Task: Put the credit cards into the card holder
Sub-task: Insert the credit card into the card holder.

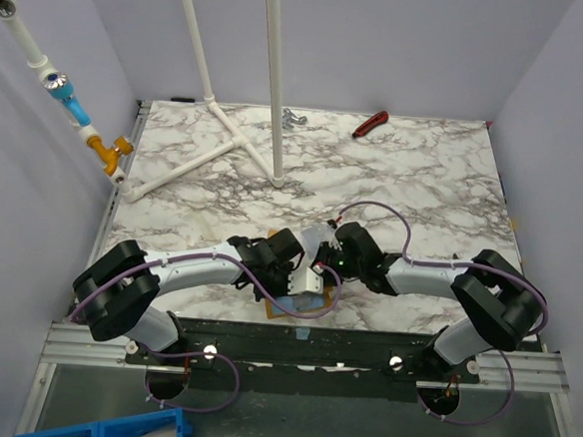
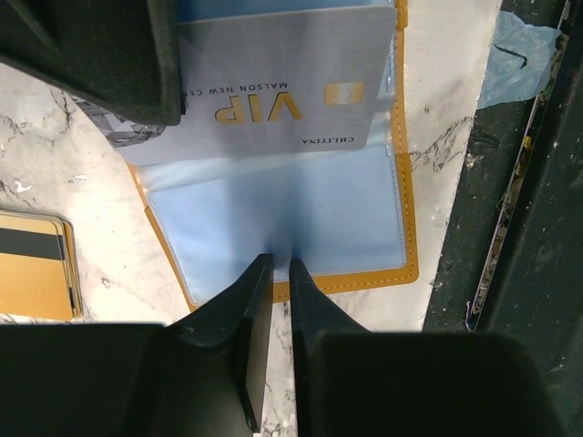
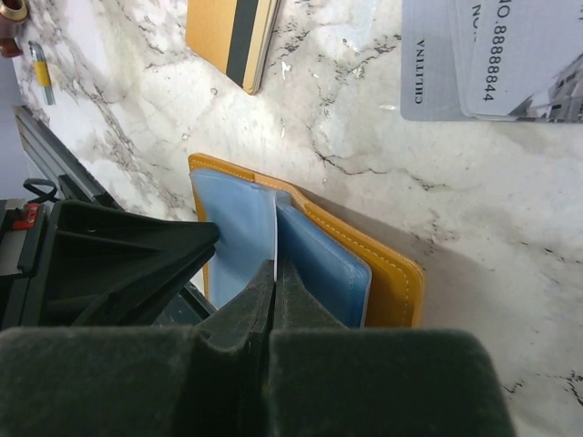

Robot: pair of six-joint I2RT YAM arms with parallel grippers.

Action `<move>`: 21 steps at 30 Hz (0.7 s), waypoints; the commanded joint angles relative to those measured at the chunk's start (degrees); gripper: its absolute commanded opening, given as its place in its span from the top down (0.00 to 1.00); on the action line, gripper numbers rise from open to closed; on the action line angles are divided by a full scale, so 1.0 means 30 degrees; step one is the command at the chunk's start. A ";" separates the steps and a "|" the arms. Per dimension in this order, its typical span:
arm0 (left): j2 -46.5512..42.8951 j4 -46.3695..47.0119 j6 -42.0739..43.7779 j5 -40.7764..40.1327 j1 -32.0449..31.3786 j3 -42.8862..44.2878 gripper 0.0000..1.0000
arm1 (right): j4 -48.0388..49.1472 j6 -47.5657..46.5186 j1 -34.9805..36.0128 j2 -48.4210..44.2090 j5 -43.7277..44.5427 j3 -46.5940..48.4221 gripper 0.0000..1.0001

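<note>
The card holder (image 2: 273, 214) lies open near the table's front edge, with an orange leather border and blue clear sleeves; it also shows in the top view (image 1: 300, 304). My right gripper (image 3: 275, 266) is shut on the pale grey-blue card (image 2: 282, 91), printed "VIP", and holds its lower edge at the sleeves. That card shows edge-on in the right wrist view (image 3: 275, 232). My left gripper (image 2: 278, 264) is slightly open at the near edge of a sleeve leaf (image 3: 228, 228). The gold-tan card (image 3: 232, 36) with a dark stripe lies flat on the marble beside the holder.
More grey cards (image 3: 492, 55) lie on the marble past the holder. A white pipe frame (image 1: 271, 77), a red-handled tool (image 1: 371, 124) and a metal clip (image 1: 297, 117) are at the far side. The black front rail (image 2: 528, 228) runs close to the holder.
</note>
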 commanded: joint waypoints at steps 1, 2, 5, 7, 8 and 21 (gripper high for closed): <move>0.0353 0.0204 -0.0470 -0.0391 -0.0136 -0.0944 0.89 | 0.0692 0.0250 -0.0039 -0.0014 0.1651 -0.0708 0.99; 0.0264 0.0189 -0.0485 -0.0405 -0.0136 -0.1005 0.89 | 0.0802 0.0277 -0.0021 -0.0224 0.1960 -0.0909 0.99; 0.0085 -0.0076 -0.0485 -0.0477 -0.0136 -0.1015 0.89 | 0.1112 0.0471 -0.0039 -0.0814 0.2647 -0.1354 0.99; -0.0123 -0.0361 -0.0421 -0.0463 -0.0136 -0.0977 0.89 | 0.1399 0.0636 -0.0029 -0.1076 0.2986 -0.1644 0.99; -0.0354 -0.0567 -0.0340 -0.0399 -0.0136 -0.0953 0.88 | 0.1537 0.0722 -0.0046 -0.1210 0.3172 -0.1757 0.99; -0.0998 -0.0900 0.0166 0.0161 -0.0266 -0.1210 0.80 | 0.2352 0.0767 -0.0036 -0.0937 0.2730 -0.1966 0.99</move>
